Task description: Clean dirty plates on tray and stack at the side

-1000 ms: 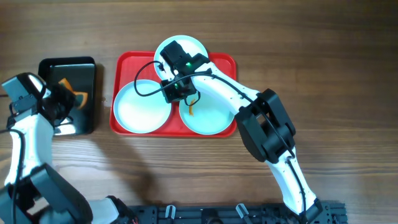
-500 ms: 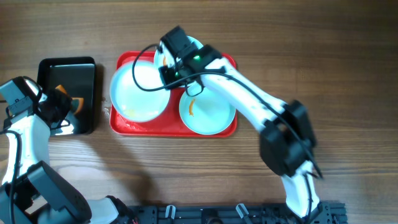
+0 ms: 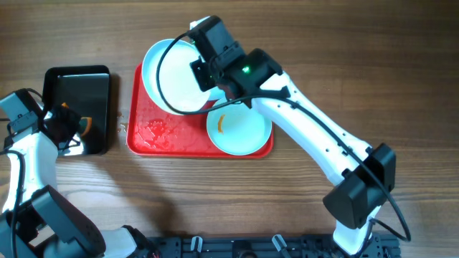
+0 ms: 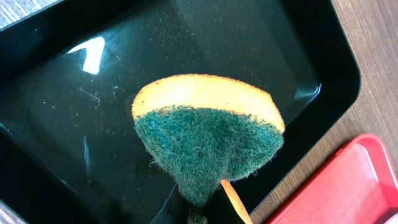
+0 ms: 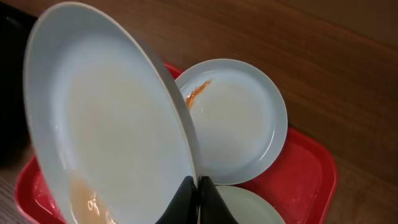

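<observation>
Lifted plate (image 3: pixel 176 75) was off the red tray (image 3: pixel 172 145), held on edge and tilted over the tray's far-left corner, partly hanging past the tray rim over the table (image 3: pixel 358 64). Right gripper (image 5: pixel 197 194) had its fingers pinched tight on that plate's rim. On the right wrist view I saw the two tips nearly meeting with the rim between them. From overhead the grip point was hidden under the wrist body, so that was my only angle on it. An orange smear (image 5: pixel 84 200) showed low on the plate's face, cut off by the frame edge. Second plate (image 3: pixel 240 129) lay flat in the tray's near-right part with an orange streak (image 3: pixel 222 123) on it, its far-left edge covered by the arm. Third plate (image 5: pixel 249 208) showed nearly whole in the middle of the right wrist view, beyond the held plate. Overhead I couldn't pick it out beneath the arm, but the wrist view showed an orange smear on it. Pale wet residue (image 3: pixel 154 129) sat on the bare left half of the tray. Left gripper (image 3: pixel 72 123) hung over the black tray (image 3: pixel 75 79), well apart from the plates, clamped on a sponge (image 4: pixel 208 140), yellow with a green scrub face, squeezed to a point. Its fingers were almost wholly out of the left wrist frame, so I read the grip from the pinched sponge.
</observation>
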Robot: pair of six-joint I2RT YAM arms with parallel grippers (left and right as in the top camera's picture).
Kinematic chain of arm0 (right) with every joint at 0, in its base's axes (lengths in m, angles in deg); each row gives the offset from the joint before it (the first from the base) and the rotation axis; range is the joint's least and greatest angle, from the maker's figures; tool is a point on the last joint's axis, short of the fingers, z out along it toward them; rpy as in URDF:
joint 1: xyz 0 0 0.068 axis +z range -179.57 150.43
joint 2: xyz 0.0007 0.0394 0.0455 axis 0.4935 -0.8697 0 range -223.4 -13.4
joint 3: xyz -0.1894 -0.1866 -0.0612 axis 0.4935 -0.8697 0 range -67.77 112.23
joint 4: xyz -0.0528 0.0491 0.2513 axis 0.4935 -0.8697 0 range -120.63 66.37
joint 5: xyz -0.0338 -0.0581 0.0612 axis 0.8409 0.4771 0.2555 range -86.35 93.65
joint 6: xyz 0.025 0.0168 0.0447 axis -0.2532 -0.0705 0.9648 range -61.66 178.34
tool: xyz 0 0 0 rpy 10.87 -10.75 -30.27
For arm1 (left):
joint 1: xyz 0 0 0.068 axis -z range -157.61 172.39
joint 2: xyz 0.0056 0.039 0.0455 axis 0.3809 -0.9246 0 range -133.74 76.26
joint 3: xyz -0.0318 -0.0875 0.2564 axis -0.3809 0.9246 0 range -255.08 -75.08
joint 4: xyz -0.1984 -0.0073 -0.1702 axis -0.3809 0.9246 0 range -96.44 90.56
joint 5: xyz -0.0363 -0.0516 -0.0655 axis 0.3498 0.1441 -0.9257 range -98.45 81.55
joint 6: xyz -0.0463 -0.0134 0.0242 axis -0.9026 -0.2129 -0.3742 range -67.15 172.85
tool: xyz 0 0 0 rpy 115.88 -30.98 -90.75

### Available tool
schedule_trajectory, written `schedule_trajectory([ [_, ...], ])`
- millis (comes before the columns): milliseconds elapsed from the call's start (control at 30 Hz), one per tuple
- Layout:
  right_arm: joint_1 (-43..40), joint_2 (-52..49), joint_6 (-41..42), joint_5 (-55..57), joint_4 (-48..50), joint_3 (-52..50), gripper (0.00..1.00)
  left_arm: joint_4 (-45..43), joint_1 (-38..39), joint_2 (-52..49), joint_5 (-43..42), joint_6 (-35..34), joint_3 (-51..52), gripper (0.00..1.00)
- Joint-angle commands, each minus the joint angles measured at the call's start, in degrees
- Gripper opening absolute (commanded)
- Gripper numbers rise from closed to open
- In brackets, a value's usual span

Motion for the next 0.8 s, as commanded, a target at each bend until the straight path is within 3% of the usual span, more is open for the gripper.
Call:
schedule_trajectory([
  [0,0.6,0.1,0.5,3.8,1.7,0.7,0.04,0.2,-0.2,1.4,0.7,-0.6,-0.6,0.04],
  [167,0.8,-0.4,-2.9,7.7,3.6,0.2,0.04,0.1,-0.2,1.4,0.7,-0.6,-0.6,0.04],
  [333,2.9,-3.1,-18.2,12.0,5.2,0.1,0.04,-0.1,-0.1,1.4,0.7,-0.6,-0.6,0.04],
  [767,13.2,-4.4,-39.1,34.8,13.6,0.1,0.04,0.2,-0.1,1.4,0.7,-1.9,-0.6,0.04],
])
